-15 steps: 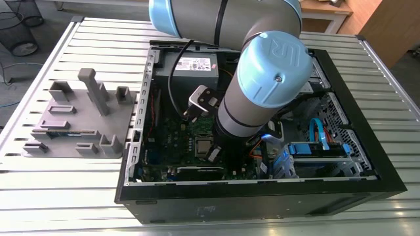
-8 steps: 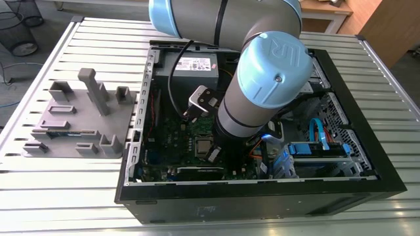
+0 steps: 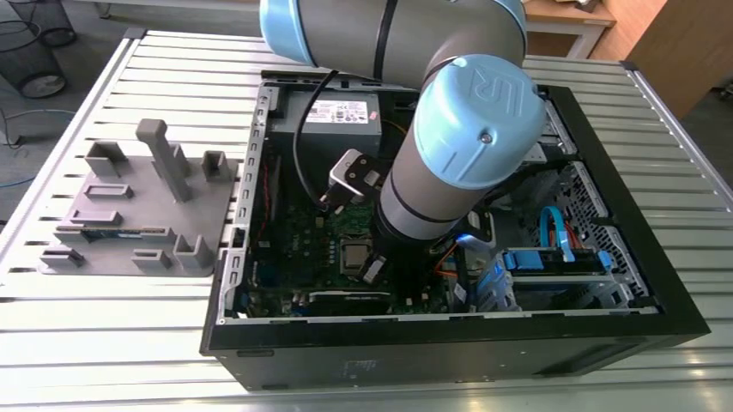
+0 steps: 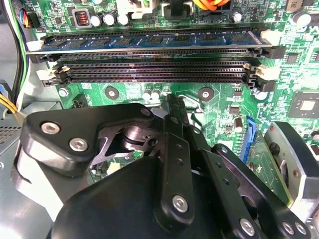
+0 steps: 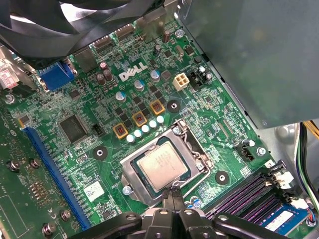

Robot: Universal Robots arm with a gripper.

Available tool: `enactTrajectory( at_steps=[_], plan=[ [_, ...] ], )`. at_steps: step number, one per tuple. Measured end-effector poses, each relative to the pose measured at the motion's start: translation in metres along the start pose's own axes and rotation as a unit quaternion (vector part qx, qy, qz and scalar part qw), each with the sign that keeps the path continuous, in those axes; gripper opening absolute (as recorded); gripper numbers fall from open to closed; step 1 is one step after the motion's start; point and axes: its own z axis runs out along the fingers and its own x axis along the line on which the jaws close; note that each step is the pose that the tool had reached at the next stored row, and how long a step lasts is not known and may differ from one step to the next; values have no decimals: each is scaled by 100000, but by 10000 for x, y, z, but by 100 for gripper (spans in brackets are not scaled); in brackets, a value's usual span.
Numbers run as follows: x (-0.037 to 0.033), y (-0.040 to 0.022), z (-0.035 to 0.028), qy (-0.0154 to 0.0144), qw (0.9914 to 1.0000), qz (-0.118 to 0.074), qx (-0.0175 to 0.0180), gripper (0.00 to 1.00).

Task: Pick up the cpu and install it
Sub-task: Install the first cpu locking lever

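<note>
The cpu (image 5: 162,168) is a small silver square lying flat in the motherboard socket, inside its silver frame (image 5: 130,175). In the exterior view the cpu (image 3: 356,255) sits low in the open computer case, just beside the arm's end. My gripper (image 5: 171,193) is shut with nothing between its fingers. Its tips hang together just over the socket frame's edge, at the cpu's side towards the memory slots. In the second wrist view the gripper (image 4: 173,102) points down at the green board. In the exterior view the gripper (image 3: 376,268) is mostly hidden behind the arm.
The black computer case (image 3: 458,343) walls in the board on all sides. A power supply (image 3: 338,112) and a black fan (image 5: 65,20) stand close. Memory slots (image 4: 154,72) lie beside the socket. The grey tray (image 3: 137,206) rests on the slatted table at the exterior view's left.
</note>
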Motion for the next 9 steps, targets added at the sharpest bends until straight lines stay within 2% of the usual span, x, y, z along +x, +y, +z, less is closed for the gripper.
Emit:
enactTrajectory(
  at_steps=[9],
  plan=[
    [-2, 4, -16, -43, 100000, -5, -11, 11]
  ],
)
